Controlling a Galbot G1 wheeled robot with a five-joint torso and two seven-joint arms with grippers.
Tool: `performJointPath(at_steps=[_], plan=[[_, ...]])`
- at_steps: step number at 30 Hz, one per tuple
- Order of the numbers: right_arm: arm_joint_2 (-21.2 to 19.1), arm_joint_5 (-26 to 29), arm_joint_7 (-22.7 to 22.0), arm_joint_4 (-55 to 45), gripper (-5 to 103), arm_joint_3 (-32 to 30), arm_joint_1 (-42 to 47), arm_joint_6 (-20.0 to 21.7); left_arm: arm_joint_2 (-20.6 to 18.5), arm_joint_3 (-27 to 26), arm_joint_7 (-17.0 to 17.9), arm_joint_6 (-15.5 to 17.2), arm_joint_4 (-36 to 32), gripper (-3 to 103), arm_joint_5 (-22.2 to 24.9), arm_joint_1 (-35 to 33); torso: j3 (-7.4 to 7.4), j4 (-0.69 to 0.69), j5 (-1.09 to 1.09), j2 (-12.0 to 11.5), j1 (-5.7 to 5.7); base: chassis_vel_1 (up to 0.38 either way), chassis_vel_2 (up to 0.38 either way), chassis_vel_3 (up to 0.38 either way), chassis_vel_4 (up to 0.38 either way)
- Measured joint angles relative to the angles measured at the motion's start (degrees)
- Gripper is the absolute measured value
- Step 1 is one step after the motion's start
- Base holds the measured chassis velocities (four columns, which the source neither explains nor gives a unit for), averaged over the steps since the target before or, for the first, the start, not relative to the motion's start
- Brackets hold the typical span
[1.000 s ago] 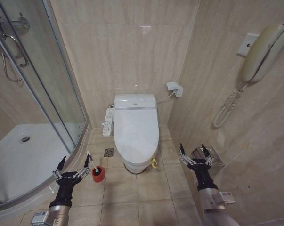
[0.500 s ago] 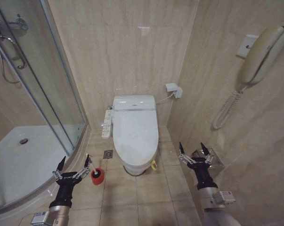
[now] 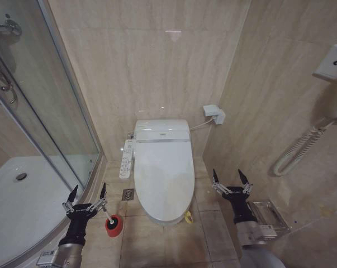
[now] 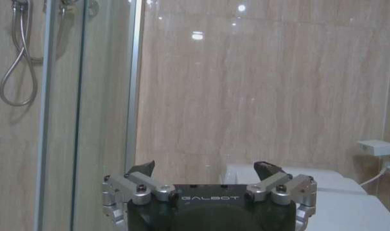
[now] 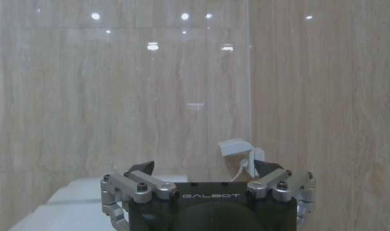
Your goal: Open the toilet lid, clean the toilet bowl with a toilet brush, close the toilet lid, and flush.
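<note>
Camera moved closer; both arms raised, jaws spread.

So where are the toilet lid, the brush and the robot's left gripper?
Toilet lid (image 3: 164, 181): head view, middle of its closed top.
Brush (image 3: 113, 224): head view, its red holder on the floor.
Left gripper (image 3: 87, 198): head view, between its open fingertips.

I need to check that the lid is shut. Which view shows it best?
The head view: the whole lid lies flat and closed between the two open claws. The left wrist view catches just its rear corner; the right wrist view a white sliver.
</note>
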State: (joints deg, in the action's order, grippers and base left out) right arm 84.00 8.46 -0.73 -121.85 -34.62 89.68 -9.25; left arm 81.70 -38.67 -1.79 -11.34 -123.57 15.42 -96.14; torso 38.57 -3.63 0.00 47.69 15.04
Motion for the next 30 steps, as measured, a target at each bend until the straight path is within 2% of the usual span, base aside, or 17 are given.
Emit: performJointPath(at_steps=[6,15,18,30], plan=[[-0.6,-1.9,0.0,1.2,100,0.6,-0.1,0.0,0.0,0.0,0.0,0.0,0.0,100,0.0,0.0,-0.02,-0.02,0.00,0.0,-0.05,0.042,-0.055,-0.052,0.048],[-5.9,-4.7,-0.6,5.8,100,3.3,0.7,0.3,0.0,0.0,0.0,0.0,0.0,100,0.0,0.0,0.00,-0.01,0.00,0.0,0.00,0.000,0.000,0.000,0.000],[-8.0,-5.1,-1.1,10.8,100,4.1,-0.3,0.4,0.0,0.0,0.0,0.0,0.0,100,0.0,0.0,0.00,-0.01,0.00,0.0,0.00,0.000,0.000,0.000,0.000],[-11.3,-7.2,-2.1,22.5,100,8.9,-3.5,1.0,0.0,0.0,0.0,0.0,0.0,100,0.0,0.0,0.00,-0.01,0.01,0.0,0.00,0.000,0.000,0.000,0.000]])
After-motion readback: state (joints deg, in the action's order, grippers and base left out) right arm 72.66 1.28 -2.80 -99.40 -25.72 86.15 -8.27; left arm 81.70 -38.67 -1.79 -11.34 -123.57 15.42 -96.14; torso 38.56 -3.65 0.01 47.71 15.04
